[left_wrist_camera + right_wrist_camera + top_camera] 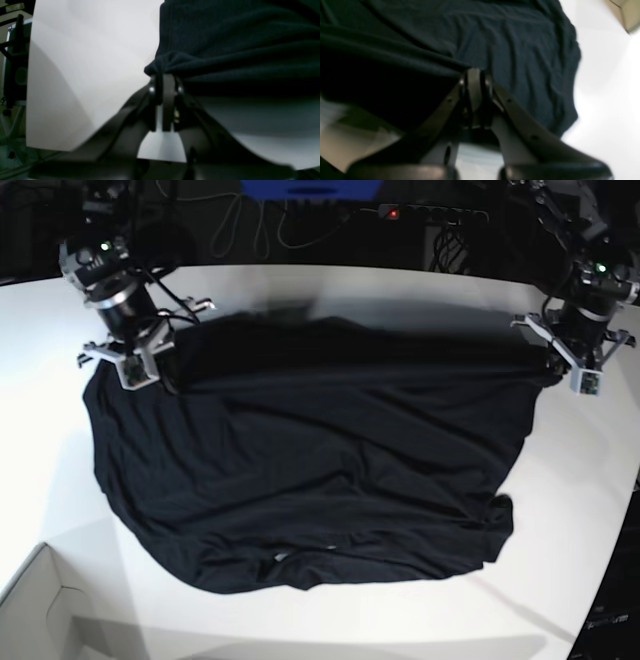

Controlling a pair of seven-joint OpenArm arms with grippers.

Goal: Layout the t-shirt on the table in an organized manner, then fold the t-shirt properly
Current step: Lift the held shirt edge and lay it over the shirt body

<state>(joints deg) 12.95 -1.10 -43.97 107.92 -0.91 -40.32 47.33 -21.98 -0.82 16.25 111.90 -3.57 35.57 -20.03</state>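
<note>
The t-shirt [300,470] is spread across the middle of the table [300,290], and its far edge is being held up at both ends. The left gripper [163,75] is clamped shut on a bunched corner of cloth, seen plainly in its wrist view; the right gripper [475,73] is likewise pinched tight on a fold at the opposite end. Between the two, the far hem is drawn into a taut, straight line, apparently so that the fabric can be tensioned and laid flat rather than left in a heap.

The near half is still rumpled: creases run diagonally, and the edge closest to the camera is curled under. Which end is collar and which is hem cannot be told for certain from this blurred, dark cloth.

Room for moving is judged generous. Bare white table is left on the near side, and a wide strip lies beyond the left gripper. A cardboard box [40,605] sits at the near corner on the right gripper's side, close to the cloth's edge, so a drag toward that corner would be cramped. The layout step is judged unfinished; folding is not yet begun.
</note>
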